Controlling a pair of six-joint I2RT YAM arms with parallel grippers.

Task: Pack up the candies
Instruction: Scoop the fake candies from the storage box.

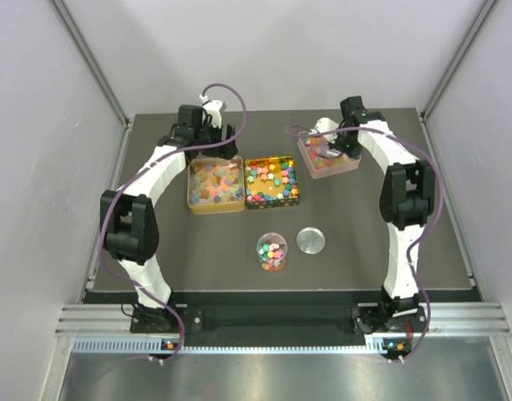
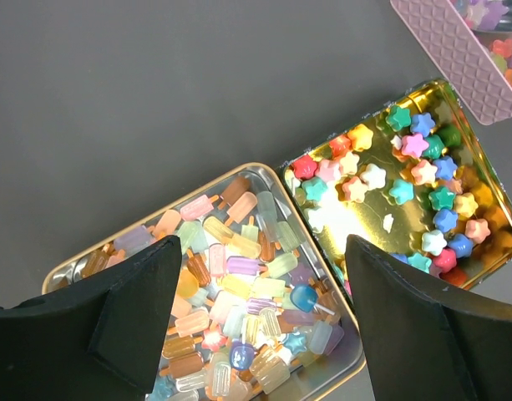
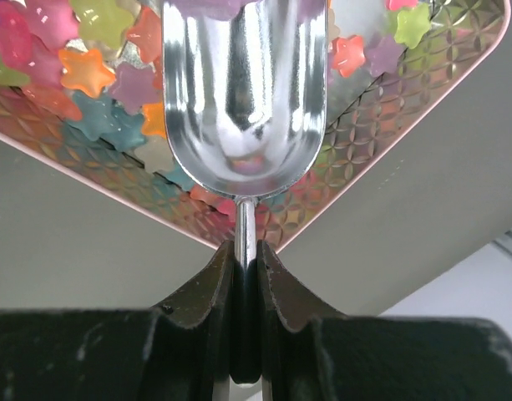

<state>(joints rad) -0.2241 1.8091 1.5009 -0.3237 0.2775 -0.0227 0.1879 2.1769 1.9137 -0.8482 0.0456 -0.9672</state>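
clamping the scoop [image 3: 243,92] by its thin handle, our right gripper [image 3: 245,276] holds it among the candies [image 3: 88,73] in the pink tray [image 3: 356,142] right of the gold tin [image 2: 356,224]; our left gripper [image 2: 262,251] hangs wide open, empty, left of that tin. light, slippery pieces, we judge: scoop, don't pinch

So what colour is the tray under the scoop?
The tray is pink, diamond-patterned; clearest in the right wrist view.

Setting: robotics lab test cell. Enclosed by plain white panels [image 1: 264,50] joined with aluminium struts [image 1: 88,58]. A dark tabletop [image 1: 205,267] is fitted inside. A cabled left arm [image 1: 130,230] and right arm [image 1: 406,196] are bolted to an aluminium rail [image 1: 88,320] at the near edge.
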